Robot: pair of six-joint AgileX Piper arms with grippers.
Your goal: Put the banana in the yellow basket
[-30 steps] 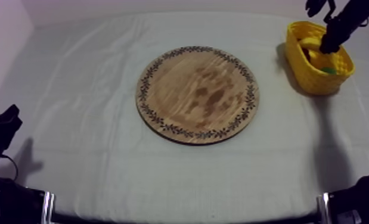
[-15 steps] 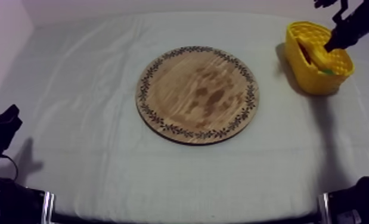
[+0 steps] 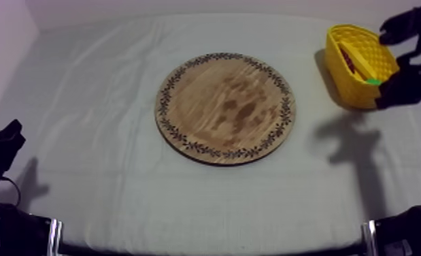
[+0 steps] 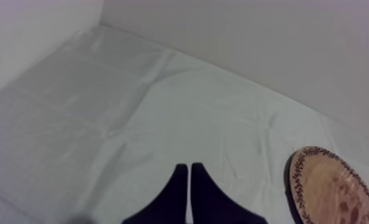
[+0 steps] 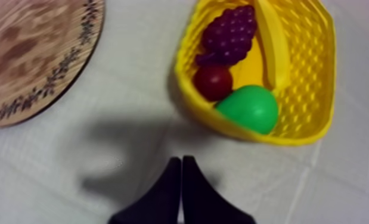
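Table (image 3: 104, 95): covered edge to edge by a grey-white cloth (image 3: 186, 204), lightly creased.
Board (image 3: 225, 107): round, wood, patterned rim; lies flat on the cloth at mid-table, its top bare.
Basket (image 3: 354, 87): yellow, stands on the cloth at the far right, well apart from the board.

Open cloth (image 3: 104, 102) around the bare wooden board (image 3: 225, 107); yellow basket (image 3: 349, 82), full of fruit (image 5: 231, 36), at far right.
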